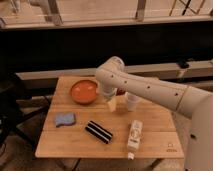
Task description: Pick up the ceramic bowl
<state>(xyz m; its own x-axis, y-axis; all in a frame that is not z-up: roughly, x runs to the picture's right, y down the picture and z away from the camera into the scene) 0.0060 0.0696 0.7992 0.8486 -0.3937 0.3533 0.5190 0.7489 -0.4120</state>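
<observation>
The ceramic bowl (83, 91) is a round, shallow, orange-red bowl with a darker rim. It sits upright on the wooden table (155, 142), at the back left. My gripper (111, 103) hangs down from the white arm (150, 90), just right of the bowl's rim and well above the table. It holds nothing that I can see. A clear plastic cup (132, 102) stands just right of the gripper.
A blue sponge (65, 119) lies front left, a black striped object (98, 131) at the front middle, and a white bottle (134, 136) on its side front right. A small dark-red object (120, 92) shows behind the arm. A dark bench runs behind the table.
</observation>
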